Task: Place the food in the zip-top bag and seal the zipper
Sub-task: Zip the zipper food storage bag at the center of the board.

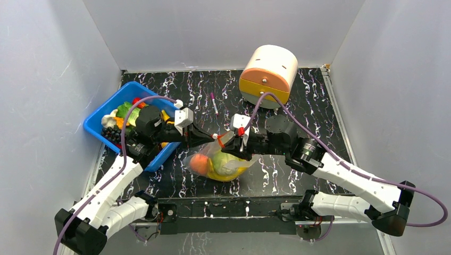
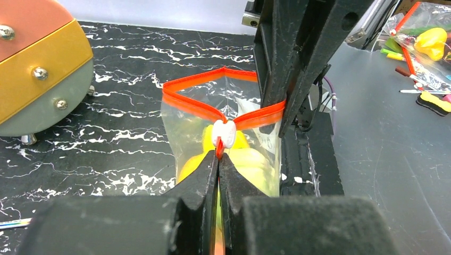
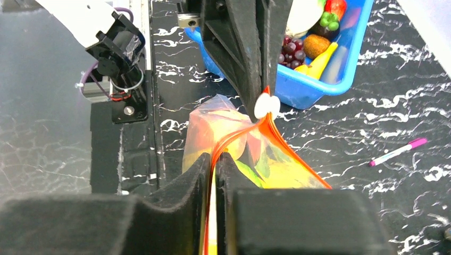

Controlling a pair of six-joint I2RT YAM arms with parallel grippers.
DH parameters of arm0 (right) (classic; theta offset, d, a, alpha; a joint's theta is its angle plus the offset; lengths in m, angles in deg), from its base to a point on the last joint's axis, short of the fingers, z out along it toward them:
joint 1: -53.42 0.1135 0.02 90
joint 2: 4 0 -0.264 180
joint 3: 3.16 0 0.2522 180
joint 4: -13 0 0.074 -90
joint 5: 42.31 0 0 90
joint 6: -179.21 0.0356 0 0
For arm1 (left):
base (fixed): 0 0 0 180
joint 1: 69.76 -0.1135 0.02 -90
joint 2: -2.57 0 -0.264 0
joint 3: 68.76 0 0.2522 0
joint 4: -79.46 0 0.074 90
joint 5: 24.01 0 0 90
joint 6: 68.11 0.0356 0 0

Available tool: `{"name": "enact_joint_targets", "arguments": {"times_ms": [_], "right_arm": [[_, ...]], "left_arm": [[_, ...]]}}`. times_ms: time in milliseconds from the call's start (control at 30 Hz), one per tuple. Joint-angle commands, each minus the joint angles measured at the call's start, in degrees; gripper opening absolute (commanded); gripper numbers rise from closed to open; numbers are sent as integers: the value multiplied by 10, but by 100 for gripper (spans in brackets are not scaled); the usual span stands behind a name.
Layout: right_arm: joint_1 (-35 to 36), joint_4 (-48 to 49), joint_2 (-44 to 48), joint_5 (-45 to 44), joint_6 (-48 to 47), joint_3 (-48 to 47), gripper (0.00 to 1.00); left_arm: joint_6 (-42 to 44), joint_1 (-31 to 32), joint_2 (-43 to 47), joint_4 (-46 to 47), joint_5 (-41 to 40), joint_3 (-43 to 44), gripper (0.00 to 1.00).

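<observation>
The zip-top bag hangs from my grippers above mid-table with an orange fruit and yellow-green food inside. My left gripper is shut on the zipper's red-orange strip, just behind its white slider. My right gripper is shut on the same strip at its other end. Between the two grips the mouth gapes in a loop. More food lies in the blue bin, grapes among it.
The blue bin stands at the left, its near corner close behind my left wrist. A round set of drawers sits at the back right. A pink pen lies on the marbled table behind the bag.
</observation>
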Motion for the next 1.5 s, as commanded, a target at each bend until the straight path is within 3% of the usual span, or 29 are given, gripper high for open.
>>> {"name": "enact_joint_targets", "arguments": {"times_ms": [0,100,233,567,833,933,1233,1400,1467], "right_arm": [[-1,32,32,-34,35,0,14],[-1,30,41,-48,61,-15,27],[-1,30,40,-51,61,-34,38],[-2,34,-35,-28,33,-94,40],[2,61,-68,-38,94,-112,46],[8,66,-75,-70,107,-111,44],[29,51,-86,-129,91,-110,25],[32,29,-76,-152,57,-105,3],[32,15,-69,-161,43,-101,0]], "left_arm": [[17,3,27,10,14,9,0],[18,3,30,0,12,15,0],[36,3,39,-14,7,17,0],[27,3,43,-13,-8,13,0],[28,3,36,-28,-31,19,0],[25,3,35,-28,-36,18,0],[9,2,30,-29,-57,24,0],[2,3,28,-34,-58,28,0],[-1,3,28,-39,-59,30,0]]}}
